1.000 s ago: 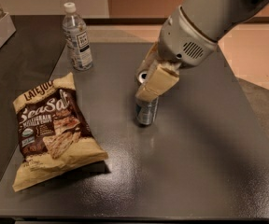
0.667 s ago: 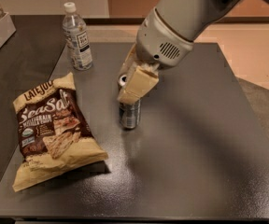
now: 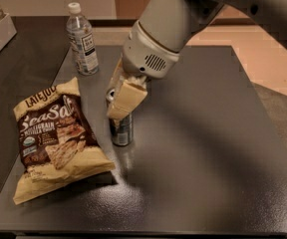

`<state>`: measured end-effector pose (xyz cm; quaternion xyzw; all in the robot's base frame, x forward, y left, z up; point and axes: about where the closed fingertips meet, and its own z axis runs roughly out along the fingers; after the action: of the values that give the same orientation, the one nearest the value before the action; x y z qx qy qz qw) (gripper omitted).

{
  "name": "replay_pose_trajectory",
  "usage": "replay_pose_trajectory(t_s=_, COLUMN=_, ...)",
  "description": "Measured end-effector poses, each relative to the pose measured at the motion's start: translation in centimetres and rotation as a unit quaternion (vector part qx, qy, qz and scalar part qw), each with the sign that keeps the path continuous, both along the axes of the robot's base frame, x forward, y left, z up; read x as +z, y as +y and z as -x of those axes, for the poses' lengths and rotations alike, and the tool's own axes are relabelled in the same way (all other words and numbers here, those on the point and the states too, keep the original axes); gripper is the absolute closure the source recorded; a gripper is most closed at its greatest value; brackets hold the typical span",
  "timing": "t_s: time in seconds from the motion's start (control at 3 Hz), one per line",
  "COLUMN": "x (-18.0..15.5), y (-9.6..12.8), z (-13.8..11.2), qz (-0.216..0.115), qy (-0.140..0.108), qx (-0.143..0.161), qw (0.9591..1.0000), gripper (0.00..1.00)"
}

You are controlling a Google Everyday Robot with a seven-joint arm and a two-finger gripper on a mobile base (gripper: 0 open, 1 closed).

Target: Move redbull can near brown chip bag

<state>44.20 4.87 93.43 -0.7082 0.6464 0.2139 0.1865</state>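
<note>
My gripper [image 3: 117, 102] was over the middle of the table [image 3: 208, 173], a bit toward the left edge, w/ both fingers opening around the upper part of the redbull can [image 3: 121, 131]. The can stood upright (its bottom seemed to touch the surface), just beside the brown chip bag [image 3: 54, 138], which lay flat near the front-left corner. A water bottle [image 3: 82, 41] stood approx. at the back-left corner.

Upright redbull can [image 3: 121, 130] in opening claw [image 3: 116, 107], beside chip bag [image 3: 51, 139].
</note>
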Motion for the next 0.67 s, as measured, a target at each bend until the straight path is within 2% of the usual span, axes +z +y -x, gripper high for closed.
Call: replay_pose_trajectory(t_s=0.67, x=-0.96, y=1.62, z=0.61, qz=-0.004, qy=0.004, qx=0.015, qw=0.9999, gripper=0.36)
